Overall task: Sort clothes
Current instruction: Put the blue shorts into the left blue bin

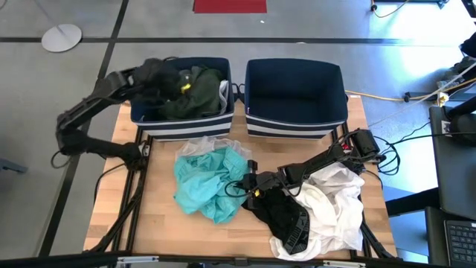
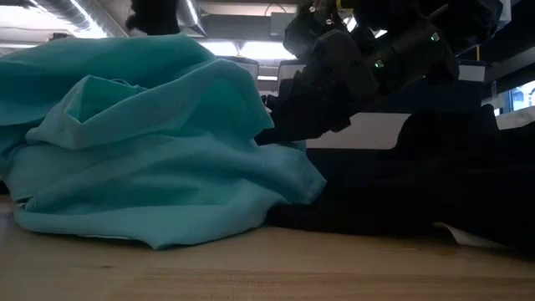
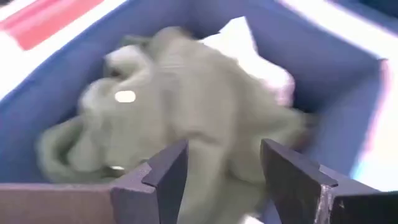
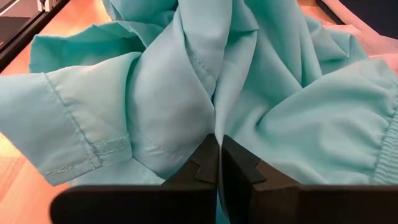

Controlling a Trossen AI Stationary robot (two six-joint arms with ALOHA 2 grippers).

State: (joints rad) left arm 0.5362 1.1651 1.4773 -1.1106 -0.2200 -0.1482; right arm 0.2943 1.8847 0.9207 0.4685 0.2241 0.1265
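A teal garment lies crumpled on the table's middle; it also shows in the low view. My right gripper is shut on its right side, low over the table. A black garment and a white garment lie heaped at the near right, under my right arm. A dark green garment lies in the left navy bin with a white piece beside it. My left gripper is open and empty over that bin, above the green garment. My right gripper pinches a fold of the teal garment between its two shut fingers, on the side of the heap toward the table's right. The fingers come nearly level from the table's right, low over the wood. The garment lies slack on the table.
The right navy bin stands at the back right, its inside dark. A pale cloth shows between the teal garment and the left bin. Cables run off the table's right. Bare wood shows at the near left.
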